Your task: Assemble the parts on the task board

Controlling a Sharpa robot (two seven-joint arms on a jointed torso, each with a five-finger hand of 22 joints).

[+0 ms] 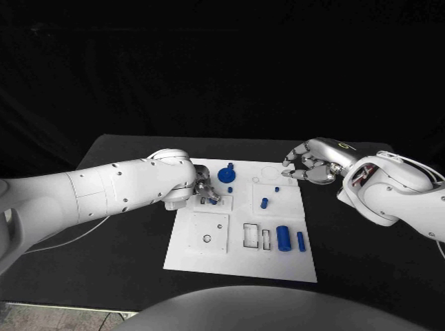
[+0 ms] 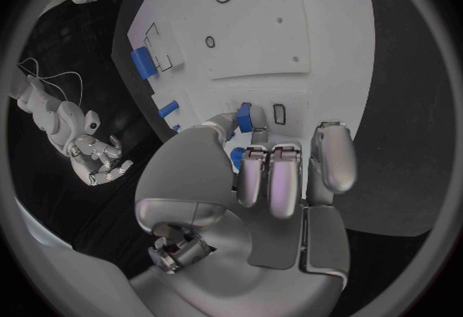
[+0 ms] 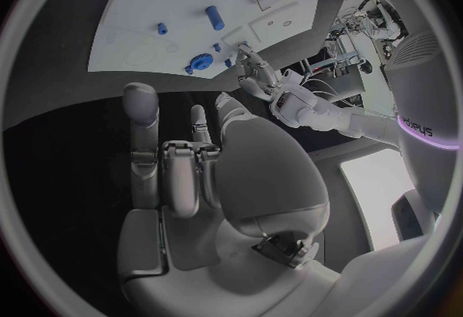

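The white task board (image 1: 215, 254) lies in the middle of the table. My left hand (image 1: 204, 193) is low over the board's left side and pinches a small blue part (image 2: 245, 116) right beside a small rectangular slot (image 2: 278, 114). My right hand (image 1: 312, 164) hovers over the board's far right corner, its fingers curled in with nothing in them. A round blue knob (image 1: 227, 175), two short blue pegs (image 1: 264, 203) (image 1: 231, 189), a thick blue cylinder (image 1: 283, 235) and a thin blue bar (image 1: 301, 241) are on the board.
Rectangular outlined recesses (image 1: 252, 236) sit near the cylinder. A square plate with a small round hole (image 1: 207, 238) occupies the board's near left. Black table (image 1: 371, 255) surrounds the board, with a white cable (image 1: 64, 240) trailing at the left.
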